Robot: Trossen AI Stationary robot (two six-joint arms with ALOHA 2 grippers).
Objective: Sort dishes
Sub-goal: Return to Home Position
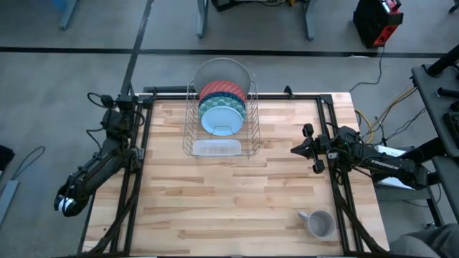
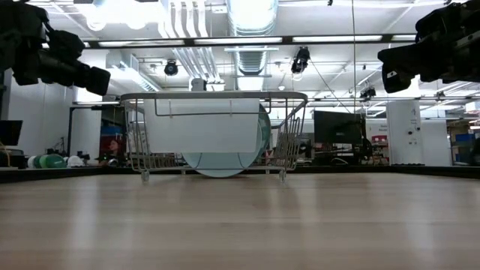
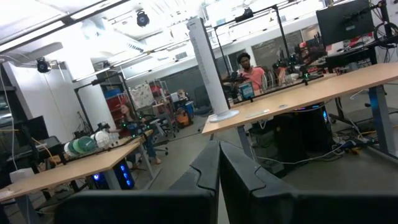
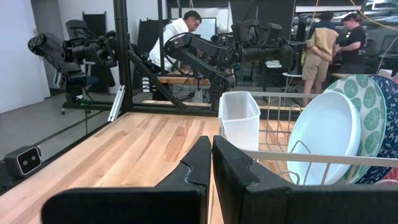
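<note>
Plates (image 1: 222, 100): all five stand on edge in the rack (image 1: 252, 140) at the far side of the desk (image 1: 237, 201). Order, back to front: grey plate (image 1: 222, 70), red plate (image 1: 222, 90), blue speckled plate (image 1: 224, 102), green patterned plate, light-blue plate (image 1: 221, 120). The wire slots keep them upright. Sorting judged done.

The left gripper (image 3: 219, 146) has its fingers pressed together and sits off the desk's left side. The right gripper (image 4: 211, 142), likewise pressed together, is at the right edge. The mug (image 1: 320, 224) sits well apart on bare wood. Workshop behind, with people (image 4: 323, 43).

From above you get only thin bands of the red plate (image 1: 221, 89) and blue plate (image 1: 224, 97), each tucked behind the next. At table height the white bin (image 2: 199, 127) hides all but the lower arc of the light-blue plate (image 2: 221, 164).
</note>
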